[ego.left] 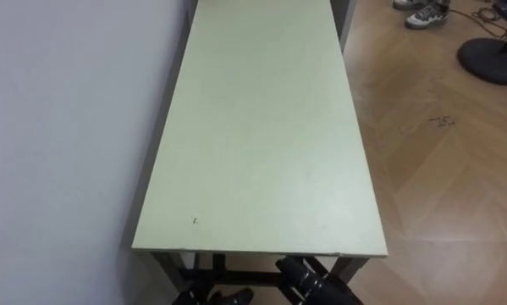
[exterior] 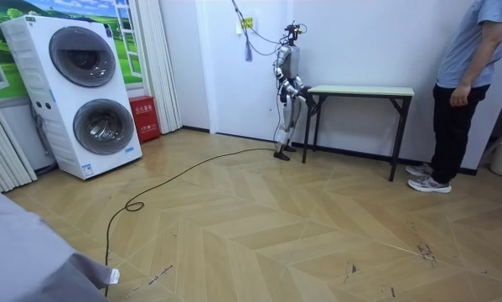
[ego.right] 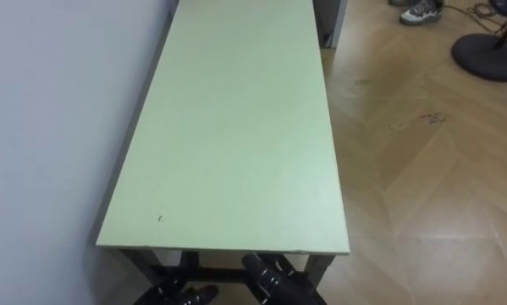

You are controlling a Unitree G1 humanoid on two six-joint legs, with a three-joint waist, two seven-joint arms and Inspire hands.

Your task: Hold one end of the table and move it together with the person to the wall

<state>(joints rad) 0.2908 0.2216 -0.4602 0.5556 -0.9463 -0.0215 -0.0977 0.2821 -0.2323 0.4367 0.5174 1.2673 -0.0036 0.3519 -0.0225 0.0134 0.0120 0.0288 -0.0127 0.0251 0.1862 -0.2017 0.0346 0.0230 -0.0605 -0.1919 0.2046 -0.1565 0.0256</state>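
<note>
A long table with a pale green top (ego.left: 261,127) and dark legs stands lengthwise against the white wall. I stand at its near short end (exterior: 288,80). Both my hands are low, just below the near edge: the left hand (ego.left: 204,296) under the left corner and the right hand (ego.left: 314,281) under the right part. Their dark fingers are in view below the tabletop. A person (exterior: 464,84) stands at the far end of the table (exterior: 359,91) with arms hanging, not touching it. The person's shoes (ego.left: 424,13) show past the far corner.
The wall (ego.left: 67,127) runs close along the table's left side. Open wood floor lies to the right. A round black stand base (ego.left: 493,59) sits at the far right. Stacked white washing machines (exterior: 87,92) and a red box (exterior: 143,117) stand across the room.
</note>
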